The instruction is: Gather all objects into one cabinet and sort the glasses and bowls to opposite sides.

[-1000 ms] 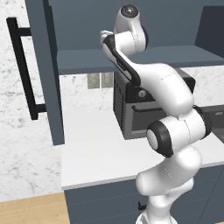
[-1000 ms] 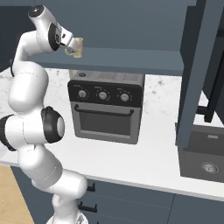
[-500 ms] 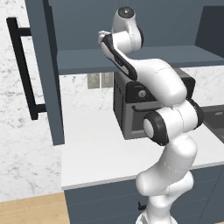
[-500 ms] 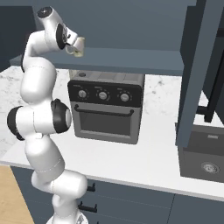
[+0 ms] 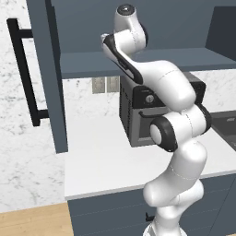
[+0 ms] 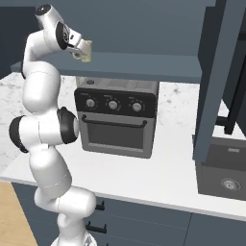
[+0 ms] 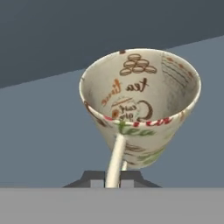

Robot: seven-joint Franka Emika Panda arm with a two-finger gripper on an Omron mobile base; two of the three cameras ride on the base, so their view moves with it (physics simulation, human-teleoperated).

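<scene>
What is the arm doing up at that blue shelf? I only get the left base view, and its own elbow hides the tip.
Observer: The claw holds a small cream cup low over the cabinet shelf.
Visitor: Is the cup plain?
Observer: No. The hand view shows little drawings and the words "tea time" on its inside.
Visitor: How is it gripped?
Observer: By its pale handle, which runs down between the fingertips.

Fingers point(image 7: 98, 178) mostly hidden under the cup point(image 7: 140, 105); sink point(image 6: 226, 173) and cabinet door point(image 6: 218, 77) cut off at the frame edges.
</scene>
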